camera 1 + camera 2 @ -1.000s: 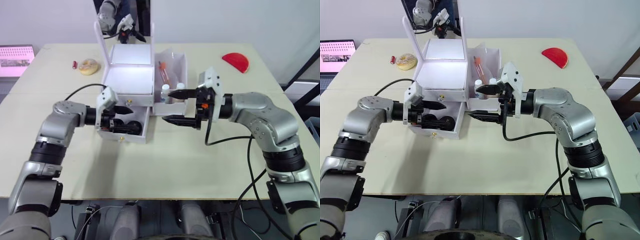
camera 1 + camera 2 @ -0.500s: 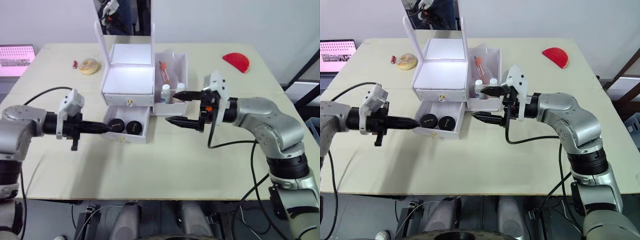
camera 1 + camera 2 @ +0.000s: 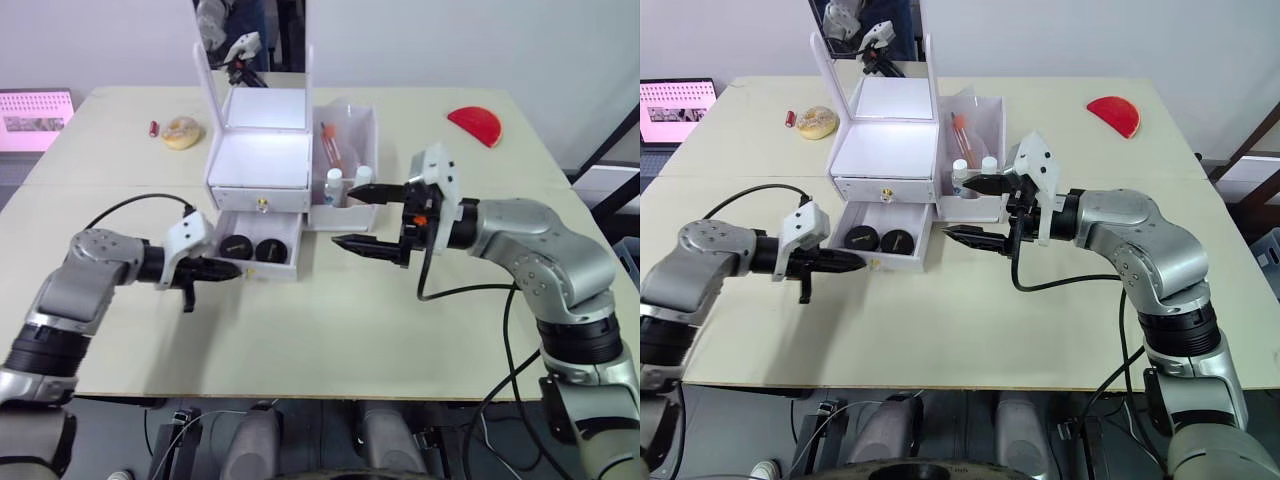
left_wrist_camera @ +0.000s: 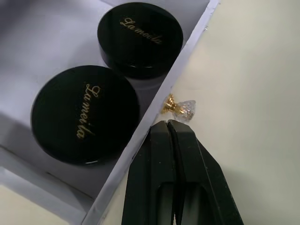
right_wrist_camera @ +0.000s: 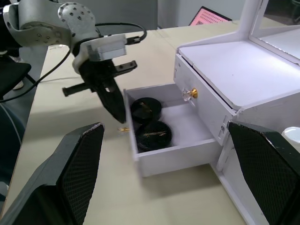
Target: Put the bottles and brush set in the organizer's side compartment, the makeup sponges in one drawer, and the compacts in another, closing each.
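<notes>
Meanwhile, the left gripper [image 3: 228, 269], its fingers pressed together, points at the front of the organizer's [image 3: 258, 160] pulled-out lower drawer [image 3: 258, 250], its tip just short of the small gold-and-crystal knob [image 4: 180, 106]. Just beyond that tip, two black-lidded compacts [image 4: 85, 121] lie side by side inside the drawer. To the right, the right gripper [image 3: 358, 219] hangs with fingers spread wide in front of the side compartment [image 3: 345, 160], where two white-capped bottles [image 3: 333, 184] stand and the brush set [image 3: 333, 148] leans behind them. The upper drawer [image 3: 258, 198] sits closed.
</notes>
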You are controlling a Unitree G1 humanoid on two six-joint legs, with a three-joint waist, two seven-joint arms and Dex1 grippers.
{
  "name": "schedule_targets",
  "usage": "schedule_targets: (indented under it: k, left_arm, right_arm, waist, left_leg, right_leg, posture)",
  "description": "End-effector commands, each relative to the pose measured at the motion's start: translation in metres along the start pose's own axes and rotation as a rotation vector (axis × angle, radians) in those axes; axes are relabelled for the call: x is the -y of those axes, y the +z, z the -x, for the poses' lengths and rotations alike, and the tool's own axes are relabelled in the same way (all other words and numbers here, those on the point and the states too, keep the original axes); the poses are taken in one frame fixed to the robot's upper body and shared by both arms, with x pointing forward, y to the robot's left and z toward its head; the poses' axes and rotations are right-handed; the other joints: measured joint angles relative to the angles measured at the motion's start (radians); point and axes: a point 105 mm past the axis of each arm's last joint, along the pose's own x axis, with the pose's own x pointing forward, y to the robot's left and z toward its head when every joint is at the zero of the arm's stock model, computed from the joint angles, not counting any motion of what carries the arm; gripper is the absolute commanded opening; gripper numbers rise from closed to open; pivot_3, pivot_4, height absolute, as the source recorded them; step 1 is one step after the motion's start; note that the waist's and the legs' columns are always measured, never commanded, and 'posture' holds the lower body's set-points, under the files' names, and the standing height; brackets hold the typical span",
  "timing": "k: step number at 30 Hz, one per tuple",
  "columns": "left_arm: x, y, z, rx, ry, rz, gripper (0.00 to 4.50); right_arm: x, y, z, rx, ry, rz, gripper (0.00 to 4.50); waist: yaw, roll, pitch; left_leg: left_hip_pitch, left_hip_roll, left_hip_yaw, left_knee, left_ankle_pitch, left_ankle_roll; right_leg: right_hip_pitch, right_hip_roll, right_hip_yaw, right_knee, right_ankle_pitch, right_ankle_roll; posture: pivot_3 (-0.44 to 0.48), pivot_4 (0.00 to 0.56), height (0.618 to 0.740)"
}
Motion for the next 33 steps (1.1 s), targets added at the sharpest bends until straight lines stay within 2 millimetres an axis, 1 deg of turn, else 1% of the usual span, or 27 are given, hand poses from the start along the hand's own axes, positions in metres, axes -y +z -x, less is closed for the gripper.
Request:
schedule_targets:
  k: [1, 4, 7, 9, 13, 17, 23, 28, 30, 33]
  left_arm:
    - [-0.010, 0.005, -0.004, -0.002, 0.058, -0.032, 0.03]
    - [-0.015, 0.004, -0.011, 0.002, 0.092, -0.033, 0.03]
    - [-0.025, 0.009, -0.024, 0.044, 0.159, -0.030, 0.03]
    - [-0.030, 0.011, -0.029, 0.057, 0.188, -0.033, 0.03]
    - [-0.047, 0.018, -0.037, 0.109, 0.287, -0.029, 0.03]
    - [-0.053, 0.019, -0.045, 0.128, 0.319, -0.026, 0.03]
    - [-0.054, 0.022, -0.050, 0.145, 0.327, -0.027, 0.03]
    - [-0.050, 0.025, -0.048, 0.155, 0.317, -0.030, 0.03]
    - [-0.048, 0.023, -0.039, 0.153, 0.317, -0.027, 0.03]
    - [-0.043, 0.022, -0.019, 0.158, 0.309, -0.013, 0.03]
  right_arm:
    - [-0.002, 0.013, 0.004, 0.036, -0.007, 0.043, 4.50]
    - [-0.002, 0.012, 0.005, 0.037, -0.009, 0.043, 4.50]
    - [-0.003, 0.012, 0.004, 0.038, -0.010, 0.041, 4.50]
    - [-0.003, 0.012, 0.004, 0.039, -0.010, 0.039, 4.50]
    - [-0.004, 0.012, 0.003, 0.038, -0.009, 0.037, 4.50]
    - [-0.004, 0.012, 0.003, 0.035, -0.010, 0.035, 4.50]
    - [-0.005, 0.012, 0.003, 0.031, -0.010, 0.034, 4.50]
    - [-0.005, 0.012, 0.005, 0.030, -0.015, 0.033, 4.50]
    - [-0.005, 0.013, 0.009, 0.032, -0.021, 0.032, 4.50]
    - [-0.005, 0.016, 0.016, 0.043, -0.026, 0.029, 4.50]
  waist:
    - [-0.001, 0.000, 0.000]
    - [-0.005, 0.000, 0.000]
    - [0.002, 0.000, 0.000]
    - [0.003, 0.000, 0.000]
    - [0.003, 0.000, 0.000]
    - [0.002, 0.000, 0.000]
    - [0.005, 0.000, 0.000]
    - [0.005, 0.000, 0.000]
    - [0.003, 0.000, 0.000]
    - [-0.002, 0.000, 0.000]
  left_leg:
    - [0.000, 0.000, 0.000, 0.000, 0.000, 0.000]
    - [0.001, 0.000, 0.000, -0.001, 0.000, 0.000]
    - [0.001, 0.000, 0.000, -0.001, 0.000, 0.000]
    - [0.000, 0.000, 0.000, 0.001, 0.000, 0.000]
    - [0.001, 0.000, 0.000, 0.001, 0.000, 0.000]
    - [0.001, 0.000, 0.000, 0.001, 0.000, 0.000]
    - [0.001, 0.000, 0.000, 0.002, 0.001, -0.001]
    - [0.002, 0.000, -0.001, 0.002, 0.001, -0.001]
    - [0.002, 0.000, -0.001, 0.002, 0.001, -0.001]
    - [0.002, 0.000, -0.001, 0.001, 0.001, -0.001]
  right_leg:
    - [0.000, 0.000, 0.000, 0.000, 0.000, 0.000]
    - [0.000, 0.000, 0.000, 0.000, 0.001, 0.001]
    - [0.000, 0.000, 0.000, 0.001, 0.001, 0.002]
    - [0.000, 0.000, 0.000, 0.000, 0.001, 0.002]
    - [0.001, 0.000, 0.000, 0.000, 0.001, 0.002]
    - [0.001, 0.000, 0.000, 0.000, 0.001, 0.002]
    - [0.003, 0.000, 0.000, 0.000, 0.001, 0.001]
    - [0.004, 0.000, 0.000, 0.001, 0.002, 0.001]
    - [0.004, 0.000, 0.000, 0.001, 0.002, 0.001]
    - [0.003, 0.000, 0.000, -0.001, 0.001, 0.002]
  posture:
    - [0.000, 0.150, 0.739]
    - [0.000, 0.150, 0.739]
    - [0.000, 0.150, 0.739]
    - [0.000, 0.150, 0.739]
    - [0.000, 0.150, 0.739]
    - [0.000, 0.150, 0.739]
    - [0.000, 0.150, 0.739]
    - [0.000, 0.150, 0.739]
    - [0.000, 0.150, 0.739]
    - [0.000, 0.150, 0.739]
